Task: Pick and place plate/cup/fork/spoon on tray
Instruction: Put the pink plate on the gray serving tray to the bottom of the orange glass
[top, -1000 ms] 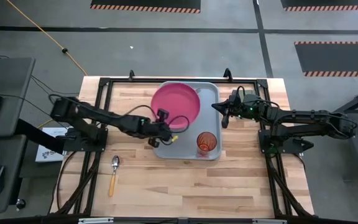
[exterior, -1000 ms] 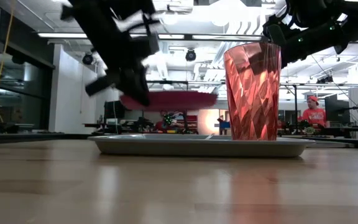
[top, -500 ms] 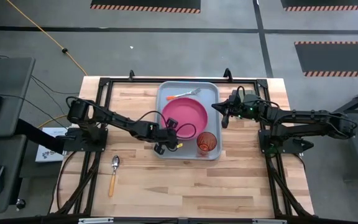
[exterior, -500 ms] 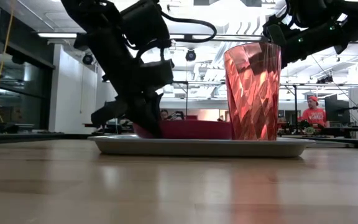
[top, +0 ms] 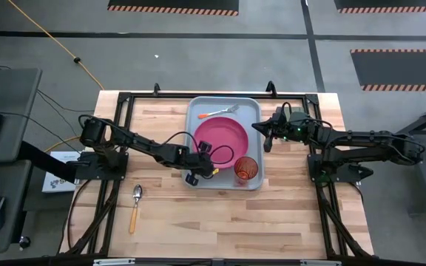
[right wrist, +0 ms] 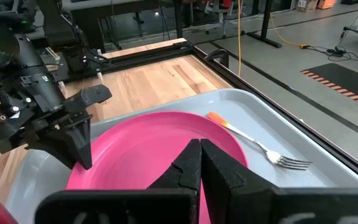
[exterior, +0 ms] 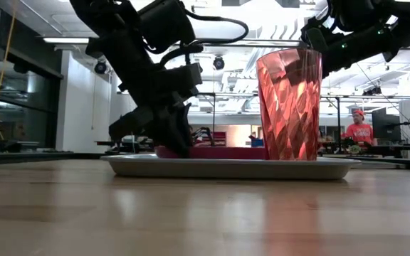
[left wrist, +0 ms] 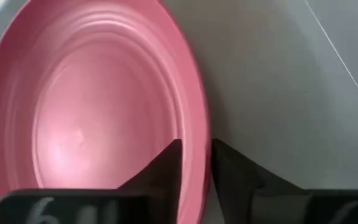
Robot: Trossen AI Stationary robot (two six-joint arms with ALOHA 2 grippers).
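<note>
Pink plate (top: 220, 139) lies flat in the grey tray (top: 251, 106) in the high view, with the fork (top: 220, 113) at the tray's 12 o'clock end and the cup (top: 245, 170) at about 5 o'clock, just beside the plate. The left claw (top: 200, 168) sits at the plate's 7 o'clock rim. The spoon (top: 136, 206) lies on the bench (top: 287, 214), well apart from the tray at 8 o'clock. The right claw (top: 267, 135) waits at the tray's 3 o'clock edge.

From bench level, the plate (exterior: 223, 151) rests low inside the tray (exterior: 226, 166), the cup (exterior: 289, 104) stands upright in front, and the left claw (exterior: 164, 142) reaches down to the plate's edge.

The left wrist view shows that claw (left wrist: 196, 163) straddling the plate's (left wrist: 79, 118) rim with narrow gaps either side, so it looks slightly parted and not gripping. To finish the release well, it should spread a little wider, then lift straight up clear of the rim, without dragging the plate toward the cup.

In the right wrist view, the right claw (right wrist: 201, 158) is closed and empty; plate (right wrist: 160, 146) and fork (right wrist: 253, 144) lie in the tray (right wrist: 291, 130).
</note>
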